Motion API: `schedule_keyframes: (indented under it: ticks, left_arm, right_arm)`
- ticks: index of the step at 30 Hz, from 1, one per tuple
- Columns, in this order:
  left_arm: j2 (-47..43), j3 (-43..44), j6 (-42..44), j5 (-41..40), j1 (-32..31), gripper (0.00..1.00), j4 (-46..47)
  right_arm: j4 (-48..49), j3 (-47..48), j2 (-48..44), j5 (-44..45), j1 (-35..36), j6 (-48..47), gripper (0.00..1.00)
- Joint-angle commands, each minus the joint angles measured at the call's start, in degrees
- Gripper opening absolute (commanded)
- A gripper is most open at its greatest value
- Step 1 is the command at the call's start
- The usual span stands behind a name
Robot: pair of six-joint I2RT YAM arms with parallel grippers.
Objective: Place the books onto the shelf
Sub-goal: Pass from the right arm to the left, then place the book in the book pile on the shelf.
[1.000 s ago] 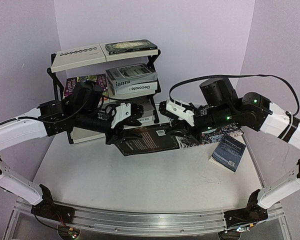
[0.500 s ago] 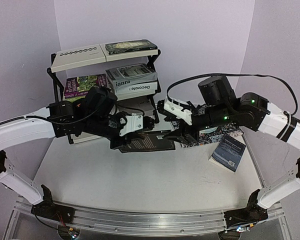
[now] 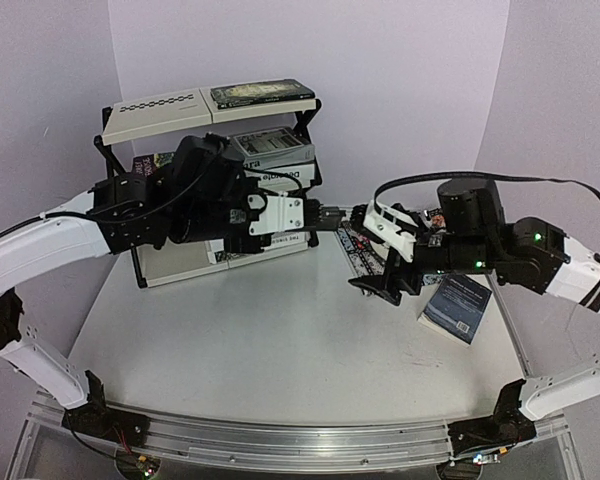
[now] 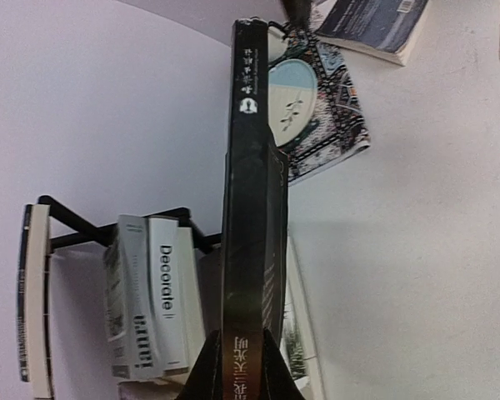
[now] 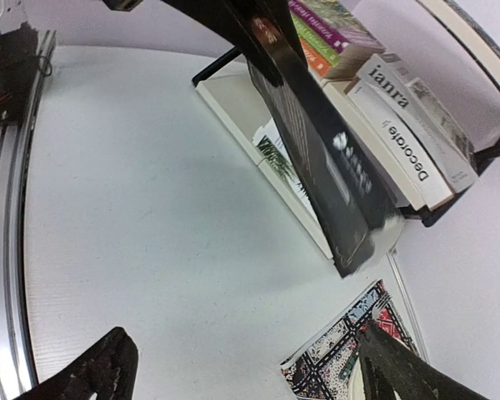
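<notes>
Trouble, if it comes, will likely come from the grip: the left gripper is clamped on just one short end of a black book, which juts out edge-on in front of the shelf with nothing under its far end. The cover looks glossy and slick and the book is long and thin, so it could swivel or slide between the narrow fingers as it is steered in. Its free corner could also clip the black metal frame or nudge the stacked hardbacks on the middle board, the one titled Decorate among them. The right gripper hangs low over the table with fingers spread wide and holding nothing, apart from the book and giving it no support. Near it a dark blue paperback lies flat on the matt white top, just beside a busily patterned book. The shelf's boards are cream, flat and rigid, edged with a checker strip; a white book with a leaf print lies on the lowest one.
</notes>
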Motion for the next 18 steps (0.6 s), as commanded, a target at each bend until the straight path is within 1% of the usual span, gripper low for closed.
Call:
schedule_keyframes:
  ticks: [1, 4, 6, 8, 10, 15, 18]
  left_arm:
    - [3.2, 8.2, 10.1, -10.8, -0.4, 0.0, 4.7]
    - [5.1, 12.8, 15.4, -13.5, -0.4, 0.0, 6.5]
    - [5.8, 14.8, 18.6, -14.6, -0.4, 0.0, 9.2]
    - [5.8, 16.2, 22.1, -14.9, -0.3, 0.0, 13.0]
    - [5.6, 16.3, 25.2, -14.8, -0.3, 0.0, 18.8]
    - [6.4, 16.4, 33.3, -12.4, 0.8, 0.0, 31.9]
    - [8.1, 17.7, 36.2, -9.4, 3.6, 0.0, 36.1]
  right_arm:
    - [7.3, -4.1, -4.4, 6.7, -0.2, 4.6, 0.96]
    - [7.7, -5.4, -5.6, 7.9, -0.2, 6.4, 0.98]
    - [7.7, -5.9, -6.2, 8.0, -0.3, 7.0, 0.98]
    - [7.8, -6.4, -6.7, 8.1, -0.3, 7.6, 0.98]
    - [7.7, -6.6, -6.8, 8.3, -0.2, 8.0, 0.98]
    - [7.7, -6.7, -6.4, 9.2, -0.3, 8.3, 0.98]
    - [7.7, -6.8, -6.1, 9.3, -0.3, 8.5, 0.98]
